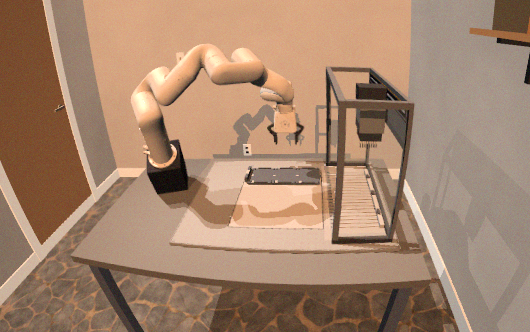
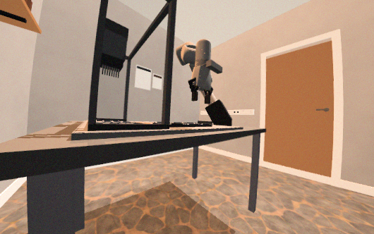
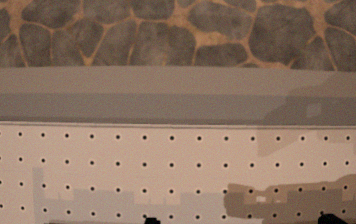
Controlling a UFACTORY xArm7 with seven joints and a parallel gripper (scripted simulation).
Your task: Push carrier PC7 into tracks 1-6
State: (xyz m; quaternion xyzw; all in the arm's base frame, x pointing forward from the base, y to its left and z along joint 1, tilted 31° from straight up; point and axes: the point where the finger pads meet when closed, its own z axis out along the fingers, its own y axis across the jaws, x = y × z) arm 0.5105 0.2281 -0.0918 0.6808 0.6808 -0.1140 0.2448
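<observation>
Arm (image 1: 200, 70) smooth, glossy plastic look; perforated board (image 3: 150, 150) matt, pale; frame (image 1: 341, 165) dull dark metal; floor (image 2: 282, 204) rough stone.

The arm arches from its base at left of the top view toward centre frame, wrist bent downward. The tool (image 1: 286, 136) hangs in the air, fingers spread wide, holding nothing.

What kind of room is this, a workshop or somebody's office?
Probably a small lab or test room: a robot arm on a table, a dark frame over loading rails, and a plain door.
</observation>
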